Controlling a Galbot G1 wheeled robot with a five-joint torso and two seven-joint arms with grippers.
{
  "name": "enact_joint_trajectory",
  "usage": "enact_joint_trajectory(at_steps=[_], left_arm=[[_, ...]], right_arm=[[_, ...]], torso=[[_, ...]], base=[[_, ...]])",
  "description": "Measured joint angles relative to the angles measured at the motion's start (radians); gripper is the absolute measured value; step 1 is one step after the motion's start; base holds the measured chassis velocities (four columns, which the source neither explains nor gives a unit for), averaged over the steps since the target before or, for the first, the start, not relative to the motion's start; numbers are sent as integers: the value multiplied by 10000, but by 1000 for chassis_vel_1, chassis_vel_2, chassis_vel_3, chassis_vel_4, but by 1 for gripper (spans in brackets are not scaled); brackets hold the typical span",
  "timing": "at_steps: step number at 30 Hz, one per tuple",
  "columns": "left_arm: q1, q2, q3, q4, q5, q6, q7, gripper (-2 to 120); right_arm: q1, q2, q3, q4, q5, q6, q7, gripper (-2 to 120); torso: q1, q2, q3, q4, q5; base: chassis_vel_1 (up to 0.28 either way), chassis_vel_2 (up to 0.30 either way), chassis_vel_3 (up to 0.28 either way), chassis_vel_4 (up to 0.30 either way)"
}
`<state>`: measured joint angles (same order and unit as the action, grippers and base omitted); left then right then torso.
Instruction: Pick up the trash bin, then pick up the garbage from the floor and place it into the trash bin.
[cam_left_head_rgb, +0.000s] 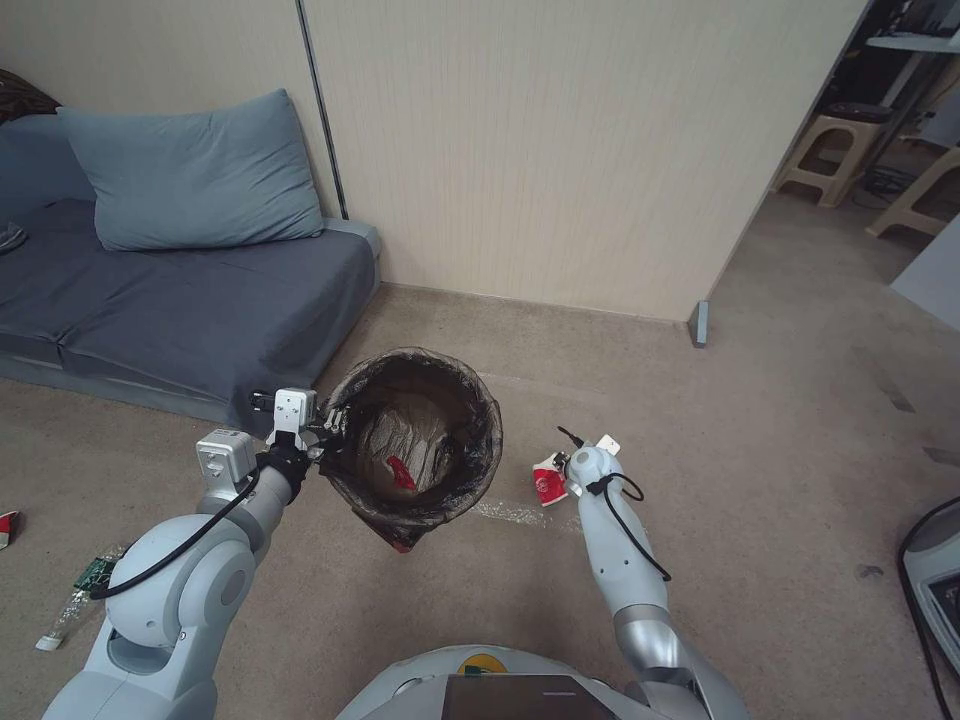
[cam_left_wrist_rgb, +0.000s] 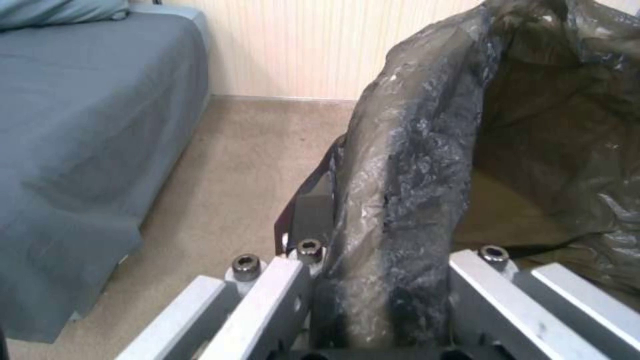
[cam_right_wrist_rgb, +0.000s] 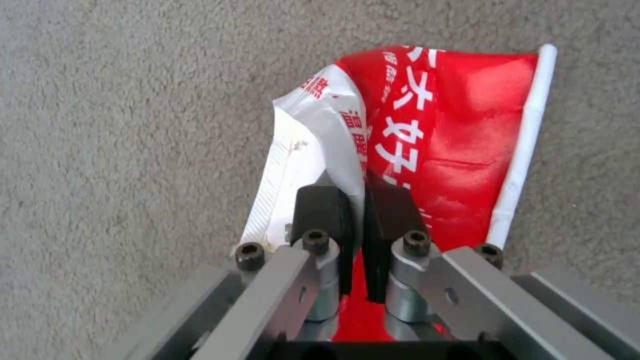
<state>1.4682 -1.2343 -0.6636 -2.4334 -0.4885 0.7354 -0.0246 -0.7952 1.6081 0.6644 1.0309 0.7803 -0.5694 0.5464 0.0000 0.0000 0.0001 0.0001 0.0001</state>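
My left gripper (cam_left_head_rgb: 322, 432) pinches the trash bin (cam_left_head_rgb: 415, 440) by its bagged rim, mouth open, held off the floor (cam_left_head_rgb: 760, 430). To its right, my right gripper (cam_left_head_rgb: 556, 472) has its fingers (cam_right_wrist_rgb: 327, 215) closed on a crushed red-white cup (cam_right_wrist_rgb: 427, 145), so that cup lies just right of the rim.

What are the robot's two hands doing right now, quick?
Left gripper: shut on the trash bin rim, holding it up.
Right gripper: shut on a crushed red-white paper cup.
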Motion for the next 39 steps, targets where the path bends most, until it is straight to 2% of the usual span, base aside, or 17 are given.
enact_joint_trajectory(at_steps=[6, 9, 11, 12, 14, 15, 18, 20, 22, 23, 25, 26, 29, 30, 32, 37, 39], left_arm=[[7, 10, -5, 1, -4, 0, -1, 5], [-6, 13, -5, 13, -4, 0, -4, 5], [-38, 14, 7, 38, -5, 0, -12, 5], [-38, 14, 7, 38, -5, 0, -12, 5], [-57, 24, 9, 61, -5, 0, -23, 5], [-57, 24, 9, 61, -5, 0, -23, 5], [-77, 48, 4, 104, -6, 0, -32, 5], [-82, 48, 5, 114, -6, 0, -31, 5], [-114, 35, 20, 164, -4, 0, -32, 5], [-114, 35, 20, 164, -4, 0, -32, 5], [-124, 4, 54, 205, 9, 0, -33, 5], [-124, 4, 54, 205, 9, 0, -33, 5], [-114, -33, 92, 251, 36, 0, -36, 5], [-114, -33, 92, 251, 36, 0, -36, 5], [-104, -49, 97, 288, 58, 0, -35, 5], [-99, -86, 116, 351, 88, 0, -35, 5], [-97, -122, 129, 396, 112, 0, -30, 5]], right_arm=[[-190, 1, -66, 401, 87, -143, 145, 3], [-450, -2, -169, 1137, 314, -356, 397, 3], [-729, -140, -367, 2313, 528, -538, 561, 3], [-729, -140, -367, 2313, 528, -538, 561, 3], [-963, -456, -517, 3406, 803, -675, 702, 3], [-963, -456, -517, 3406, 803, -675, 702, 3], [-1423, -1108, -775, 5219, 1335, -895, 966, 2], [-1514, -1234, -802, 5630, 1449, -929, 1013, 2], [-1851, -1689, -867, 7149, 1870, -1097, 1185, 0], [-1851, -1689, -867, 7149, 1870, -1097, 1185, 0], [-2110, -1998, -878, 8216, 2239, -1272, 1313, 0], [-2110, -1998, -878, 8216, 2239, -1272, 1313, 0], [-2448, -2481, -912, 10022, 2980, -1615, 1440, 0], [-2448, -2481, -912, 10022, 2980, -1615, 1440, 0], [-2515, -2799, -1030, 11184, 3658, -1691, 1471, 0], [-2464, -3359, -1299, 12303, 4424, -1701, 1242, 0], [-2329, -3901, -1507, 12716, 4690, -1701, 747, 0]], torso=[[0, 0, 0, 1, -1], [0, -1, 1, -2, 0], [0, -1, 1, -1, 4], [0, -1, 1, -1, 4], [0, 0, 0, 0, -3], [0, 0, 0, 0, -3], [1, -1, 1, -3, 2], [0, -1, 1, -3, 3], [0, 0, -2, -3, -1], [0, 0, -2, -3, -1], [0, 0, -1, 0, 0], [0, 0, -1, 0, 0], [0, 0, -1, -3, 1], [0, 0, -1, -3, 1], [0, 0, -2, -1, 0], [0, 0, -2, 0, 0], [0, 0, -2, 0, 2]], base=[[0, 0, 0, 0], [0, 0, 0, 0], [0, 0, 0, 0], [0, 0, 0, 0], [0, 0, 0, 0], [0, 0, 0, 0], [0, 0, 0, 0], [0, 0, 0, 0], [0, 0, 0, 0], [0, 0, 0, 0], [0, 0, 0, 0], [0, 0, 0, 0], [0, 0, 0, 0], [0, 0, 0, 0], [0, 0, 0, 0], [0, 0, 0, 0], [0, 0, 0, 0]])
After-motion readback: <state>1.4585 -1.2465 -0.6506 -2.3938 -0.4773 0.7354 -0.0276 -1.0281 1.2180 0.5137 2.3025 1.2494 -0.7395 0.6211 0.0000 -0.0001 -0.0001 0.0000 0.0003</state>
